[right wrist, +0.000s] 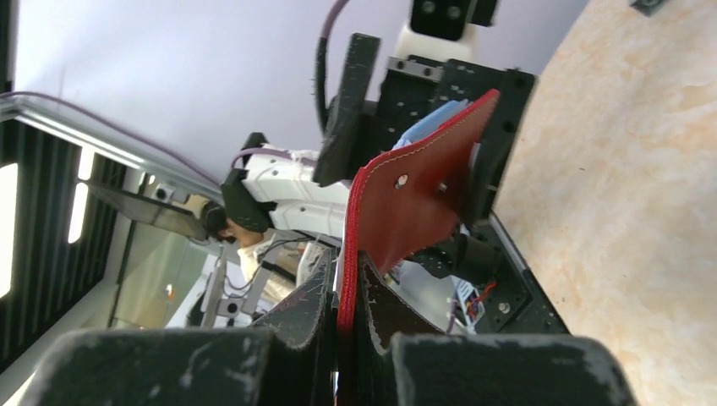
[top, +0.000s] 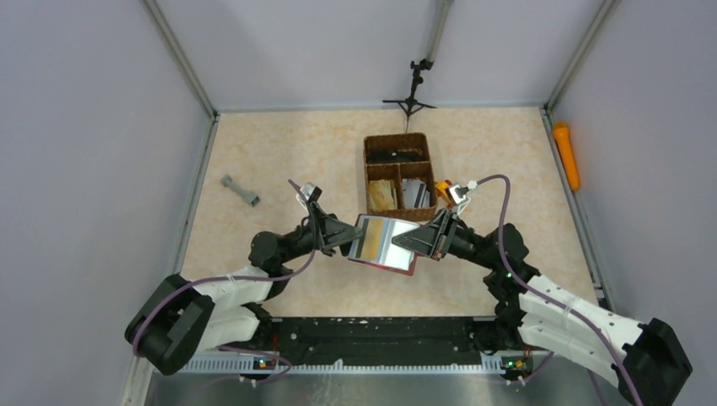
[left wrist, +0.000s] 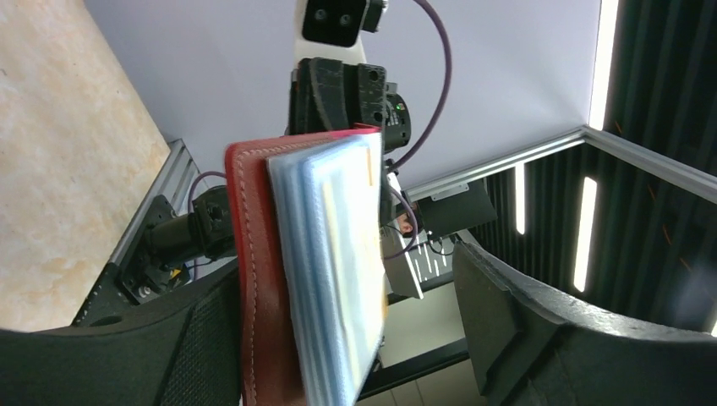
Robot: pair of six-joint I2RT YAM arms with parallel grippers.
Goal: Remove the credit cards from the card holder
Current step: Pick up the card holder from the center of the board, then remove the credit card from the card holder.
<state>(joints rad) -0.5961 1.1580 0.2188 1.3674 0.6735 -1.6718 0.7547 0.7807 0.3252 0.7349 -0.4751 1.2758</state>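
Note:
The dark red card holder [top: 399,266] hangs in the air over the middle of the table, between both grippers. My right gripper [top: 429,238] is shut on its stitched red edge [right wrist: 347,279]; its flap with the snap [right wrist: 414,190] sticks up beyond the fingers. A stack of bluish and tan credit cards [left wrist: 334,271] lies against the holder's red cover [left wrist: 258,288]. My left gripper [left wrist: 338,338] is open around that stack: the cover rests near one finger [left wrist: 127,355], and a clear gap separates the cards from the other finger [left wrist: 541,338]. From above, the cards [top: 380,238] look shiny.
A brown woven three-compartment basket [top: 369,166] stands behind the grippers, with flat tan and silver things in its near compartments. A grey dumbbell-shaped piece [top: 240,190] lies at the left, an orange cylinder [top: 566,156] by the right wall, a small tripod [top: 412,95] at the back.

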